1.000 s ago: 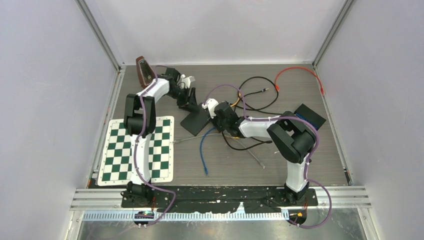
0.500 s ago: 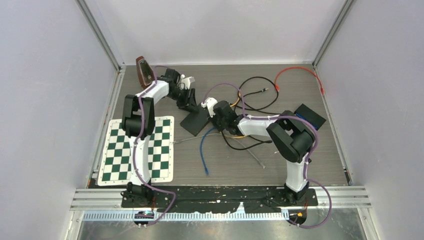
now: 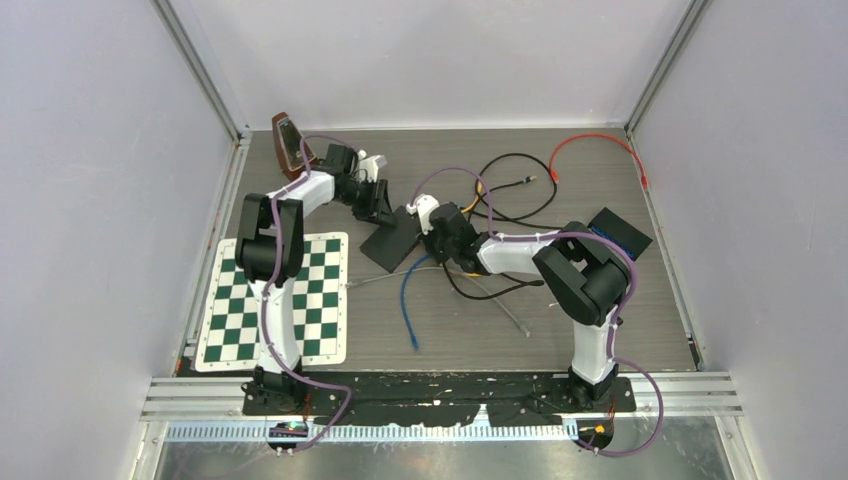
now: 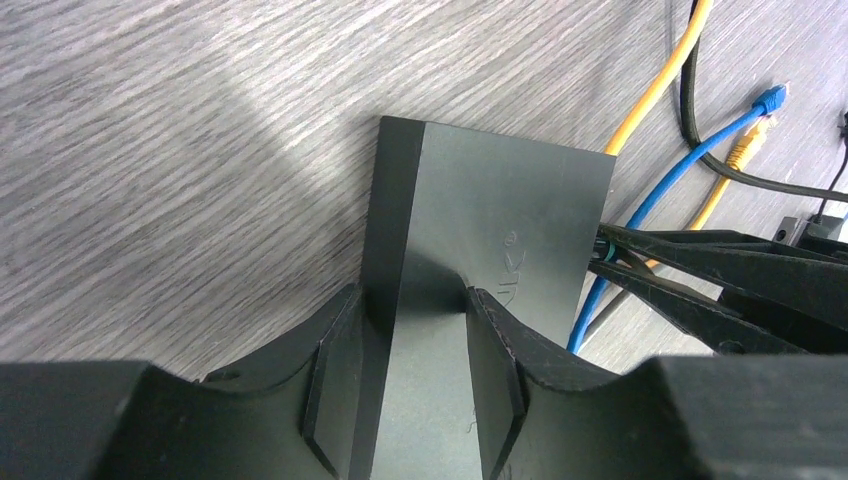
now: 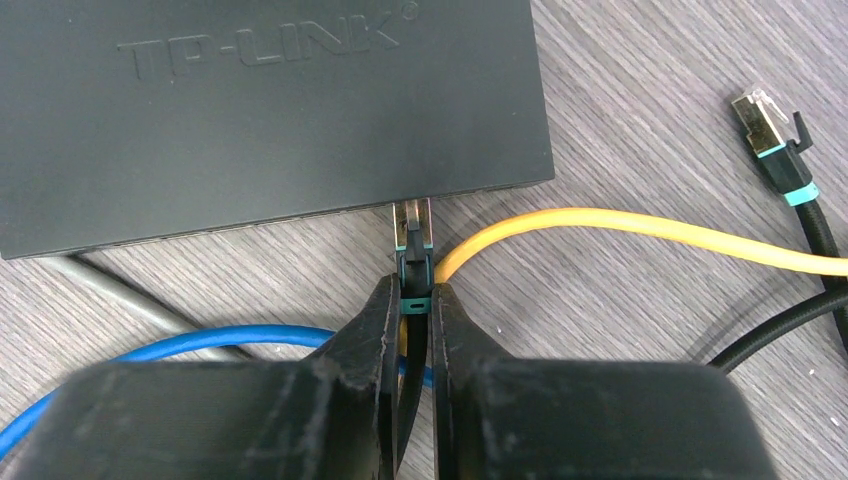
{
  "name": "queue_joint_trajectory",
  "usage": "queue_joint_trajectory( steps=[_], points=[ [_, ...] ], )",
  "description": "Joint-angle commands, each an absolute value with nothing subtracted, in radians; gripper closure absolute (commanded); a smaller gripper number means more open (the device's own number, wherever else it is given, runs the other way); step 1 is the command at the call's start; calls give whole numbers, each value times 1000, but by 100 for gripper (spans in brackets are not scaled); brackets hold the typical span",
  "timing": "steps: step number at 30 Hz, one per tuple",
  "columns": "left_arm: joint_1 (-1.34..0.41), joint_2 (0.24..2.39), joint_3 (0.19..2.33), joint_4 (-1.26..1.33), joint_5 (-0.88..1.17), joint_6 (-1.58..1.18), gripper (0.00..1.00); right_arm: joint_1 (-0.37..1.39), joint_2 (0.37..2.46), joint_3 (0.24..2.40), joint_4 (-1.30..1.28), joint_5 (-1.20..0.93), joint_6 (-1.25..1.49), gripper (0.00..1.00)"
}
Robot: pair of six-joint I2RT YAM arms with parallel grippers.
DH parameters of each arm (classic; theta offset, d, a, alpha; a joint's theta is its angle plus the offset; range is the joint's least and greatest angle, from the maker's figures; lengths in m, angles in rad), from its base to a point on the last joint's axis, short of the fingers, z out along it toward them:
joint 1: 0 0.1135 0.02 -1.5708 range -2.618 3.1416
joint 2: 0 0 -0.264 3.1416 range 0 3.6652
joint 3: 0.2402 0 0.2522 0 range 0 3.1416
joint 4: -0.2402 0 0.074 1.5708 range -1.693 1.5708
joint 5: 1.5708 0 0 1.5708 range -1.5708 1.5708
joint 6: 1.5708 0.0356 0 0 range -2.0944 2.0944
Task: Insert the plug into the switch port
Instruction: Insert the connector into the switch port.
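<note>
Black and matte, the TP-LINK switch (image 5: 270, 100) fills the upper left of my right wrist view. Its port face is edge-on to the lens, so I cannot see any socket. My right gripper (image 5: 413, 300) is clenched on the plug (image 5: 413, 240), pinching its black boot at the teal band. The plug's metal-clad tip touches the switch's near edge, but the casing's lip hides whether it sits inside a port. A yellow cable (image 5: 650, 232) curves out from just behind the plug. A blue cable (image 5: 190, 345) passes under my gripper, with one end cut off by the frame. A second, loose plug (image 5: 768, 125) lies well apart at the right on the wood-grain table (image 5: 650, 80).

In the left wrist view my left gripper (image 4: 415, 350) grasps one end of the switch, its fingers (image 4: 335, 380) pressed to either side. At the switch's far edge the right gripper's dark fingers blur together and I lose the detail. From the top camera the plug is too small to make out.
</note>
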State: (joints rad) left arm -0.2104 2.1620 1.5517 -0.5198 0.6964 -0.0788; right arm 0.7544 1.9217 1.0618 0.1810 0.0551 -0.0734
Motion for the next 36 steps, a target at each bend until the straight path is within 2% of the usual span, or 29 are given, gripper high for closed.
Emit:
queue_joint_trajectory(
  steps=[1, 6, 12, 18, 25, 32, 36],
  points=[
    [-369, 2149, 1490, -676, 1098, -209, 59, 787, 1915, 1112, 689, -91, -27, 95],
    [-401, 2110, 1463, -693, 1065, -205, 59, 789, 1926, 1098, 772, -96, -97, 95],
    [-411, 2133, 1464, -693, 1054, -196, 59, 785, 1956, 1207, 605, -166, -254, 95],
    [-438, 2134, 1464, -679, 1049, -219, 59, 770, 1972, 1207, 636, -170, -268, 95],
    [-428, 2148, 1594, -718, 954, -228, 58, 762, 1950, 1180, 673, -152, -226, 95],
    [-376, 2251, 1746, -760, 927, -243, 56, 747, 1901, 1098, 664, 30, -213, 93],
    [-328, 2278, 1787, -748, 888, -266, 55, 747, 1894, 1112, 593, 41, -234, 91]
  ],
)
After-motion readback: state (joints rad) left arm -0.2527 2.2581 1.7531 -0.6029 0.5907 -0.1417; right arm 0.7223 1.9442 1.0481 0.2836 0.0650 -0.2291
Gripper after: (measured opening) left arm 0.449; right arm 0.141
